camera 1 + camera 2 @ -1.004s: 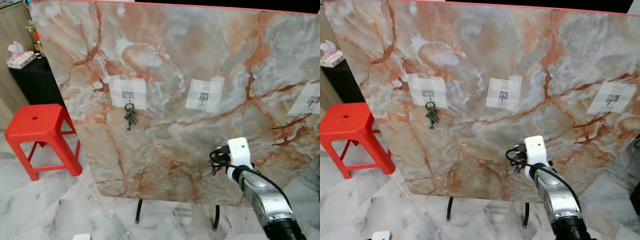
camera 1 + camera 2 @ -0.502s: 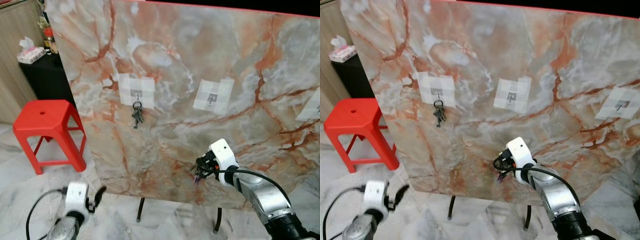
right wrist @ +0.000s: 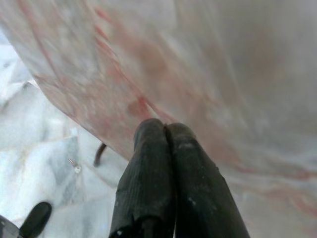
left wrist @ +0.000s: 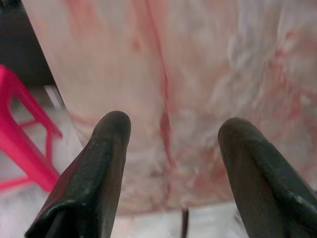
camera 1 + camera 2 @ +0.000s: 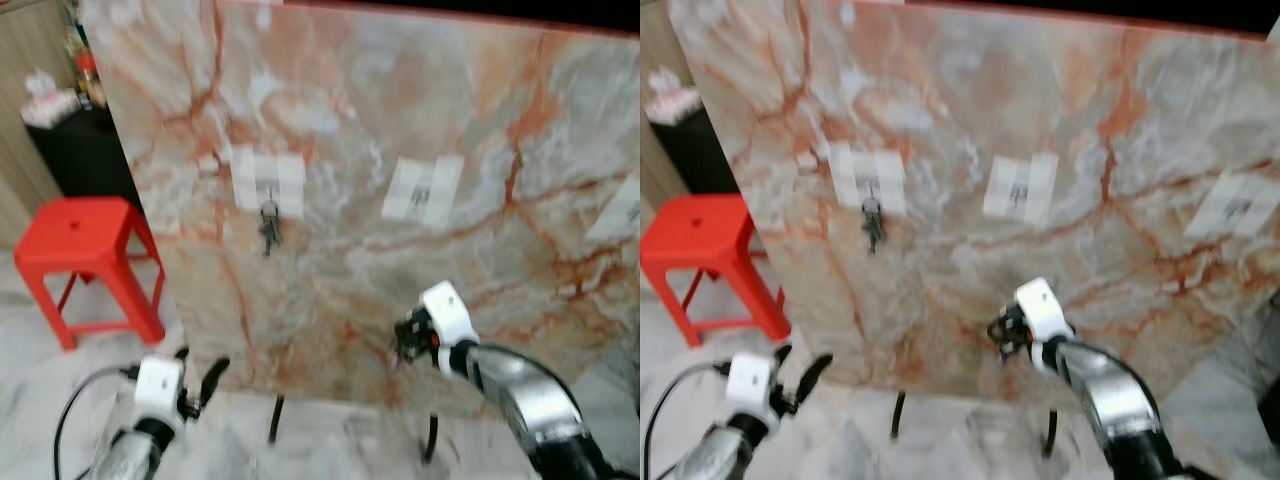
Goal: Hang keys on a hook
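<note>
- Faced a large marble-patterned panel (image 5: 400,130), veined in orange and grey, red along its top edge, propped upright on thin black legs (image 5: 274,420) over a pale marble-tiled floor (image 5: 60,390).
- Showed three white patches along the panel, each carrying a small hook: left hook (image 5: 267,185), middle hook (image 5: 422,188), right hook (image 5: 1238,208).
- Blurred throughout in both eye views.
- Found the keys (image 5: 267,225) hanging from the left hook, dangling flat against the panel.
- Stood a red plastic stool (image 5: 85,245) on the floor just left of the panel, with a black cabinet (image 5: 75,155) behind it and a tissue box (image 5: 45,95) on top, too blurred for detail.
- Held the right gripper (image 3: 166,131) low before the panel, below the middle hook, fingers pressed together with nothing visible between them.
- Raised the left gripper (image 4: 171,131) near the panel's lower left corner, fingers (image 4: 106,163) spread wide and empty, aimed at the marble face.
- Trailed a black cable (image 5: 75,410) beside the left arm.
</note>
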Robot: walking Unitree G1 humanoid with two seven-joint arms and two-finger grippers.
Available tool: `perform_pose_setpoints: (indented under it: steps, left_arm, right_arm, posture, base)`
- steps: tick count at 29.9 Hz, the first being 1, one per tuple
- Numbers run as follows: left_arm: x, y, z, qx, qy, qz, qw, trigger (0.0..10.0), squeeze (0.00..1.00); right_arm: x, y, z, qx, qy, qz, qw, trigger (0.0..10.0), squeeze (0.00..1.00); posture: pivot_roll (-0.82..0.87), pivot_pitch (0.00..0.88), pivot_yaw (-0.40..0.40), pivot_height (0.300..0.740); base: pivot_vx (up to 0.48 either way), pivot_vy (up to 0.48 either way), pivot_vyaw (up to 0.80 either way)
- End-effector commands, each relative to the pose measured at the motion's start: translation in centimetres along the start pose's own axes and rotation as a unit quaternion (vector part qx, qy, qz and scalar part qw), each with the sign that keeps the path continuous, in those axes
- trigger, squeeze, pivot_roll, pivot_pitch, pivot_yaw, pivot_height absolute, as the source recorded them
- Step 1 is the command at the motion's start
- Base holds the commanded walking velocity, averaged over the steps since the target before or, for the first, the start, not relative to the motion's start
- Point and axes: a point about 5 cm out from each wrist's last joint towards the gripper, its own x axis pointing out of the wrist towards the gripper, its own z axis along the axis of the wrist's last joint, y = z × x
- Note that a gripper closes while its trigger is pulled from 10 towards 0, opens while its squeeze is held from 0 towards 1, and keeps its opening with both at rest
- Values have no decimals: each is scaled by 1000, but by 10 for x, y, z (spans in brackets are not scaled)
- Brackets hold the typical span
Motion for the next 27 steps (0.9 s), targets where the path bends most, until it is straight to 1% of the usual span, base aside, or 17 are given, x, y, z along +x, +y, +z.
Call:
perform_pose_setpoints:
  steps: [1,2,3,5,7,11,12,14,15,18,19,21,22,23,25,26,27]
  left_arm:
    - [3,0,11,-3,-16,-12,1000,10000,0]
    - [10,-8,25,-8,-30,-48,998,10000,0]
    - [13,-14,33,-14,-36,-72,997,10000,0]
    - [18,-22,41,-13,-45,-95,994,10000,0]
    - [24,-37,57,-9,-57,-145,988,10000,0]
    - [24,-48,65,5,-43,-208,977,10000,0]
    - [23,-56,70,18,-39,-251,967,10000,0]
    - [23,-61,77,26,-38,-285,958,10000,0]
    - [23,-61,77,26,-38,-285,958,10000,0]
    - [25,-70,88,42,-44,-326,944,10000,0]
    - [25,-70,88,42,-44,-326,944,10000,0]
    - [31,-80,96,45,-51,-348,935,10000,0]
    - [35,-86,100,49,-52,-361,930,10000,0]
    - [35,-86,100,49,-52,-361,930,10000,0]
    - [35,-91,103,56,-55,-370,926,10000,0]
    - [35,-91,103,56,-55,-370,926,10000,0]
    - [34,-97,110,60,-62,-385,919,10000,0]
  right_arm:
    - [-3,-3,19,-6,-30,-8,1000,10000,0]
    - [-2,-2,27,-7,-41,-8,999,10000,0]
    - [-2,-1,31,-7,-47,-7,999,10000,0]
    - [-2,1,34,-10,-51,-2,999,10000,0]
    - [-5,1,40,-16,-58,-1,998,10000,0]
    - [-10,1,45,-28,-62,0,998,10000,0]
    - [-14,2,47,-42,-61,14,997,10000,0]
    - [-18,3,48,-56,-55,24,997,10000,0]
    - [-18,3,48,-56,-55,24,997,10000,0]
    - [-22,0,49,-67,-51,18,996,10000,0]
    - [-22,0,49,-67,-51,18,996,10000,0]
    - [-22,-7,51,-45,-58,-11,997,10000,0]
    - [-22,-10,48,-16,-61,-31,998,10000,0]
    - [-22,-10,48,-16,-61,-31,998,10000,0]
    - [-24,-9,42,21,-62,-41,997,10000,0]
    - [-24,-9,42,21,-62,-41,997,10000,0]
    - [-29,-7,33,40,-52,-42,997,10000,0]
  posture:
    - [36,0,-109,740]
    - [36,0,-109,740]
    - [35,0,-108,740]
    - [31,0,-107,740]
    - [26,0,-104,740]
    - [21,0,-103,740]
    - [22,0,-103,740]
    - [22,0,-103,740]
    - [22,0,-103,740]
    - [23,0,-101,740]
    - [23,0,-101,740]
    - [6,0,-91,740]
    - [7,0,-90,740]
    - [7,0,-90,740]
    - [9,0,-88,740]
    - [9,0,-88,740]
    - [9,0,-83,740]
  base:
    - [0,0,0]
    - [0,0,0]
    - [0,0,0]
    - [0,0,0]
    - [0,0,0]
    - [0,0,0]
    - [0,0,0]
    - [0,0,0]
    - [0,0,0]
    - [0,0,0]
    - [0,0,0]
    - [0,0,0]
    - [0,0,0]
    - [0,0,0]
    - [0,0,0]
    - [0,0,0]
    - [0,0,0]
